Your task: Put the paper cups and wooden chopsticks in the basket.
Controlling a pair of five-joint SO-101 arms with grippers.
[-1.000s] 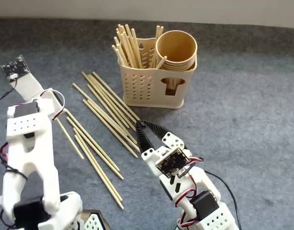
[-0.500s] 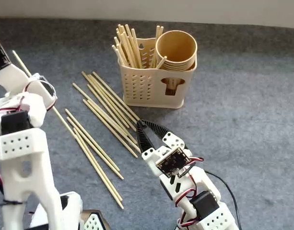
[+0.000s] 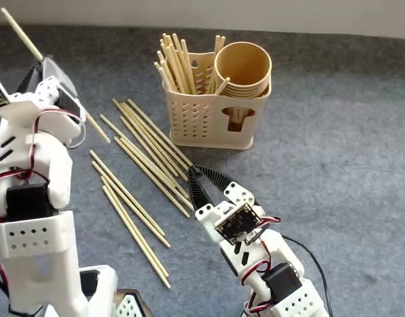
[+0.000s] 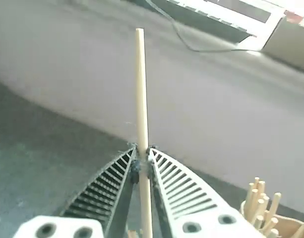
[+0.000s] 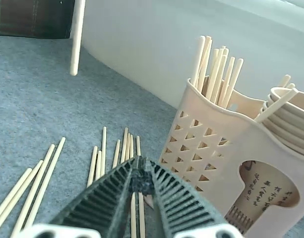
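My left gripper (image 3: pixel 45 68) is raised at the left of the high view, shut on one wooden chopstick (image 3: pixel 20 30) that slants up and away from the mat. In the left wrist view that chopstick (image 4: pixel 140 89) stands pinched between the closed fingertips of the left gripper (image 4: pixel 142 166). The beige basket (image 3: pixel 209 122) holds a stack of paper cups (image 3: pixel 243 66) and a bundle of chopsticks (image 3: pixel 176 63). Several loose chopsticks (image 3: pixel 143 162) lie on the grey mat. My right gripper (image 3: pixel 192 173) rests shut and empty over their near ends, in front of the basket (image 5: pixel 216 148).
The grey mat (image 3: pixel 334 152) to the right of the basket is bare. The held chopstick (image 5: pixel 76 37) hangs in the air far off in the right wrist view. A pale wall (image 3: pixel 255 13) borders the mat behind the basket.
The left arm has lifted the chopstick off the mat and swung it up toward the back left. The right arm has stayed still.
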